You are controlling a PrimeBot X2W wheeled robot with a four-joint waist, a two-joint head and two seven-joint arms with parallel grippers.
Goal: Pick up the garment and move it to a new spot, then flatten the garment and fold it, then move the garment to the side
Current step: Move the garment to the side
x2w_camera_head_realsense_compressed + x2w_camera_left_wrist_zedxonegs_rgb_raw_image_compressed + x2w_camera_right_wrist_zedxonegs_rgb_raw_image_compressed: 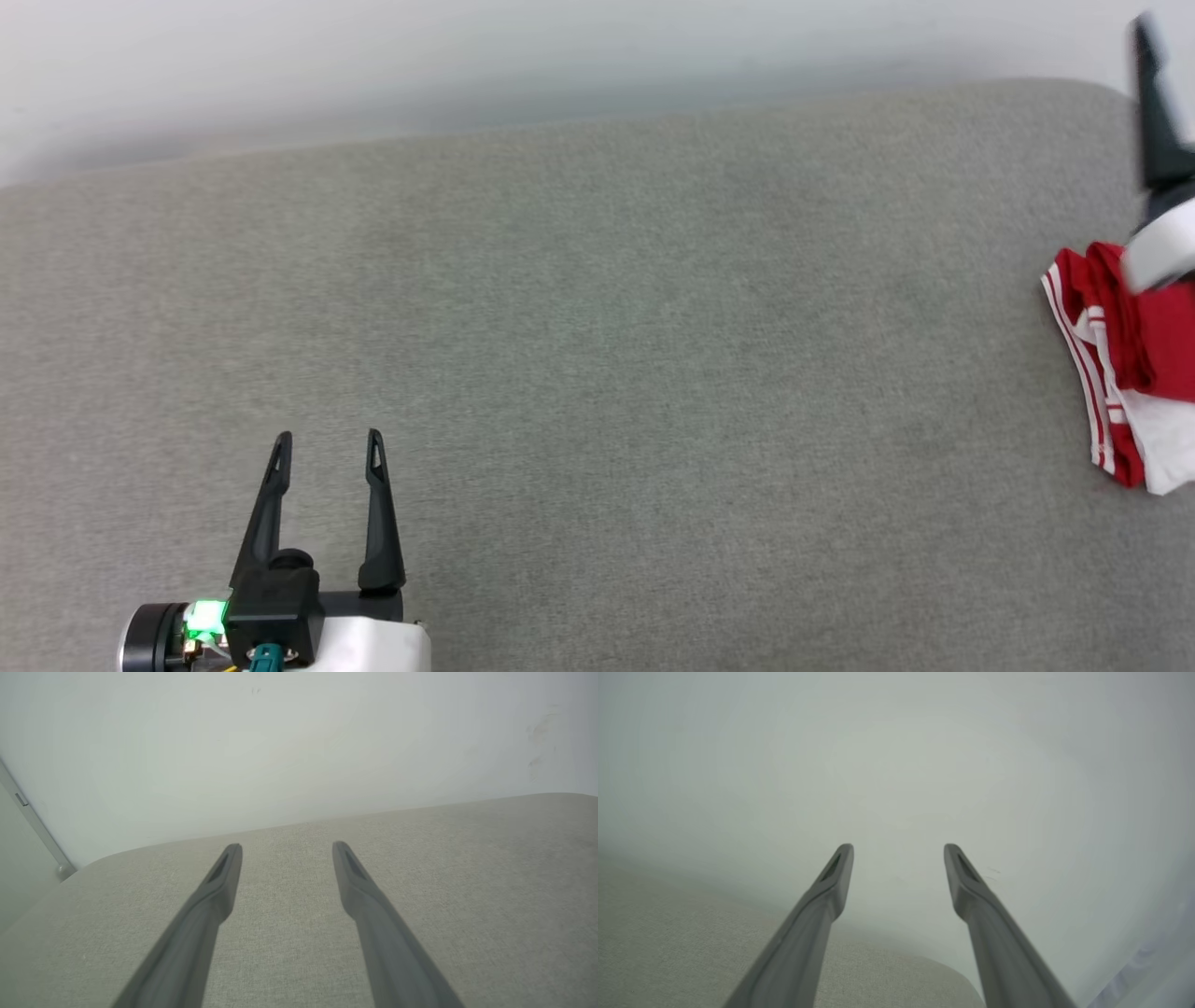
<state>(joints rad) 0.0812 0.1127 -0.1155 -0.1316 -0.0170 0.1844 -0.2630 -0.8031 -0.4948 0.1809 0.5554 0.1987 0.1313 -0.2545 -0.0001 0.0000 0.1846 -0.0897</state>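
Seemingly almost finished: the garment [1134, 373] lies folded under the wrist of the right end effector [899, 851], whose fingers are spread and empty. The left end effector [329, 439], likewise spread, sits well apart.

The head view looks steeply down from above on the grey cloth surface [597, 355], with the pale wall [373, 56] along its top edge. The left wrist view sits low and near over this surface, looking along the left gripper [286, 845] toward the same wall. The right wrist view looks along the right gripper [898, 845], mostly at the wall; a rounded corner of the surface shows at its lower left.
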